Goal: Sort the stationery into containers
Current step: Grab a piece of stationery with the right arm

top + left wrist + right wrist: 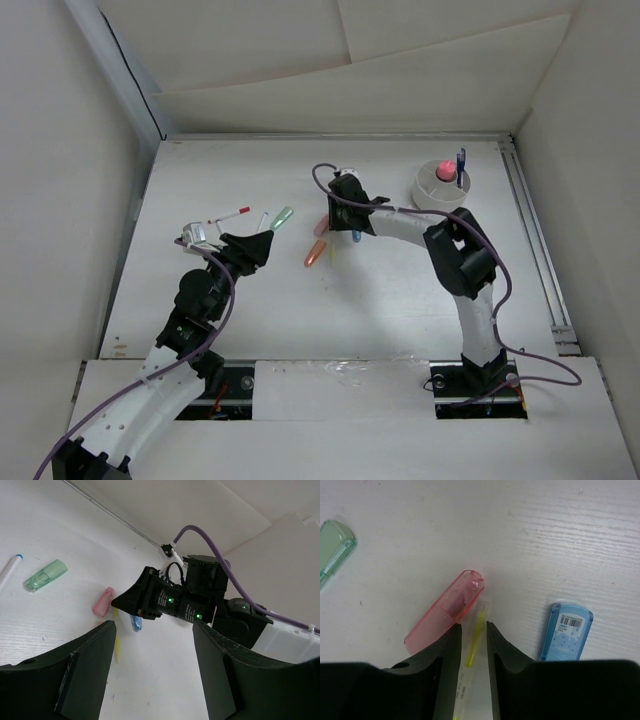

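Note:
My right gripper [474, 627] is down at the table, its jaws closing on a thin clear pen with a yellow core [476, 632]. A pink marker [445, 614] lies just left of it, a blue marker [566, 632] to its right and a green marker [332, 550] at far left. In the top view the right gripper [342, 228] is mid-table, with an orange marker [314, 254] nearby. The white cup [428, 192] at back right holds a pink-capped item [446, 172] and a dark pen [461, 165]. My left gripper [155, 630] is open and empty, left of the markers [265, 240].
A thin white pen with a red tip [230, 215] lies at the left of the group, near the green marker [282, 217]. The left wrist view shows the right gripper's black body [175, 602] over the blue marker [136, 624]. White walls enclose the table on three sides.

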Available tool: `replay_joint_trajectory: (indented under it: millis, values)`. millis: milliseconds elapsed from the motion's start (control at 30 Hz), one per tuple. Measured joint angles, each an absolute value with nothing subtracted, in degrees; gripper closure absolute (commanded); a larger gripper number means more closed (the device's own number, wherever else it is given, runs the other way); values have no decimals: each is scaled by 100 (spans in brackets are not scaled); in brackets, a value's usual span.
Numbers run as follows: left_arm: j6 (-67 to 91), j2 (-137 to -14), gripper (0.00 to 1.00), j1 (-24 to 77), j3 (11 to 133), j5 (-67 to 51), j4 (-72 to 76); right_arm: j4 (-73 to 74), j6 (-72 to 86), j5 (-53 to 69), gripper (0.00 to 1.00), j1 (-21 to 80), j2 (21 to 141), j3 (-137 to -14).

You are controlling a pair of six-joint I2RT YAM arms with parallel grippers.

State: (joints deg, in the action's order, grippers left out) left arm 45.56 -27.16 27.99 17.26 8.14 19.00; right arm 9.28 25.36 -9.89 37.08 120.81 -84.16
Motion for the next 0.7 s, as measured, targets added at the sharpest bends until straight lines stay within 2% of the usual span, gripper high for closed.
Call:
replay_joint_trajectory:
  millis: [300, 433, 567, 700]
  values:
    - [4554, -2676, 41, 2799, 1726, 814, 1900, 1205, 2434, -1107, 68, 3708, 12241, -8696]
    - [4554, -2644, 41, 2799, 1726, 814, 1896, 1376, 2324, -1210, 76, 3708, 12267, -8781]
    - [4554, -2622, 41, 2799, 1726, 814, 1898, 1525, 2180, -1310, 91, 3708, 12348, -8954]
    - [4554, -2613, 41, 2799, 1726, 814, 1898, 1680, 2078, -1339, 100, 3708, 12348, -9039]
